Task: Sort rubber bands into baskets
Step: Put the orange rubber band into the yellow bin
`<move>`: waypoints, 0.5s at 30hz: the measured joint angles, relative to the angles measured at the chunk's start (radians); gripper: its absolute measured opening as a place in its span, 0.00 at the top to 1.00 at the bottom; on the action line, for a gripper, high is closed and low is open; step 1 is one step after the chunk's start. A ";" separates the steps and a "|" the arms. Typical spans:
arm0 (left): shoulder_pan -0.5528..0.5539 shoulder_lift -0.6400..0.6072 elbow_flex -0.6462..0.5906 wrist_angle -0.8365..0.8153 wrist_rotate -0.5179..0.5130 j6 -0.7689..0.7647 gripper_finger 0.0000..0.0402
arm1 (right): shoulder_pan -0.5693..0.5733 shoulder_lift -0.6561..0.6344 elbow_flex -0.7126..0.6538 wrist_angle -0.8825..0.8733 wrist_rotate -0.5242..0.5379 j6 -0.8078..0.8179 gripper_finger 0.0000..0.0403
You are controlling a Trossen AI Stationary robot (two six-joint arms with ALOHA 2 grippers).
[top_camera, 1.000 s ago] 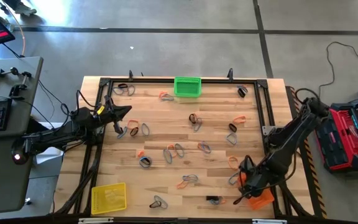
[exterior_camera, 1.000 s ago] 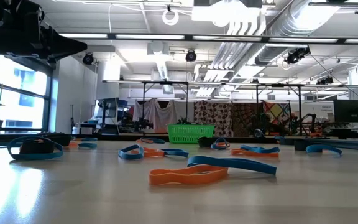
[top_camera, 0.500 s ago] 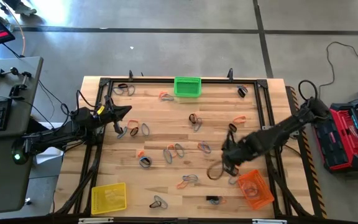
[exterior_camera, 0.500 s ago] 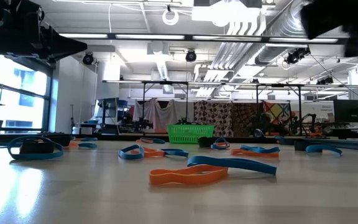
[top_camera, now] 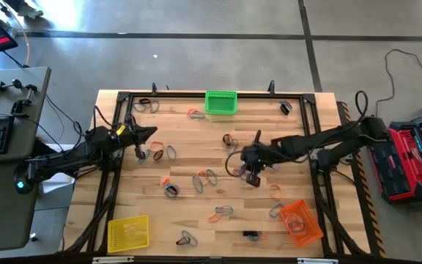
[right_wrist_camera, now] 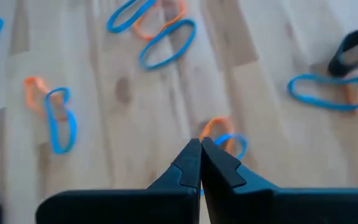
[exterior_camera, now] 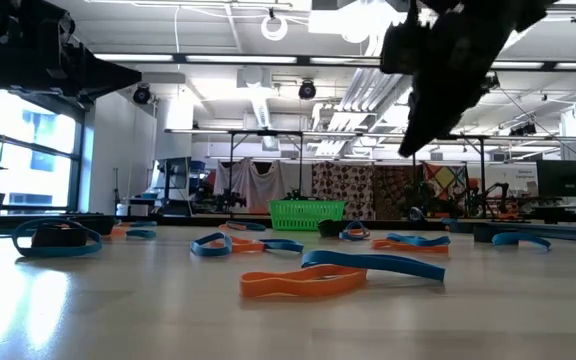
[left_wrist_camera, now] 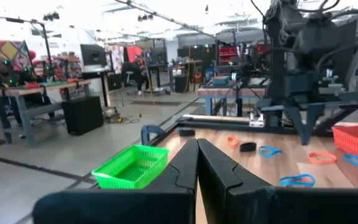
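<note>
The rubber bands (top_camera: 209, 176) lie scattered over the wooden surface (top_camera: 196, 198), most of them in the stretch between the green basket (top_camera: 220, 102) and the two baskets nearest the camera side: the yellow basket (top_camera: 128, 233) well to one side of the green one, the orange basket (top_camera: 301, 223) to the other.

The right gripper (top_camera: 253, 178) hangs over the middle of the surface, between the green basket and the orange basket, its jaws pressed fully together and holding nothing. Directly beneath its tips lies an overlapping orange-and-blue pair of bands (right_wrist_camera: 222, 140). The left gripper (top_camera: 143, 133) waits far from the orange basket, toward the yellow basket's side, jaws likewise closed and empty.

Handling, as judged: each band is light, thin and limp, and lies low on the wood or across another band, so it offers little height to catch. Take one strand of the loop, clear of any overlapping neighbour, with the jaws straddling it and the tips at the wood.
</note>
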 joint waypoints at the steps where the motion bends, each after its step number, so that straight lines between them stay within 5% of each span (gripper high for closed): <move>1: 0.000 0.012 0.000 0.000 0.000 0.000 1.00 | -0.016 0.000 -0.014 0.028 0.001 -0.019 1.00; 15: 0.026 0.294 0.114 -0.029 -0.051 -0.010 1.00 | -0.191 0.000 -0.061 0.205 0.054 -0.245 1.00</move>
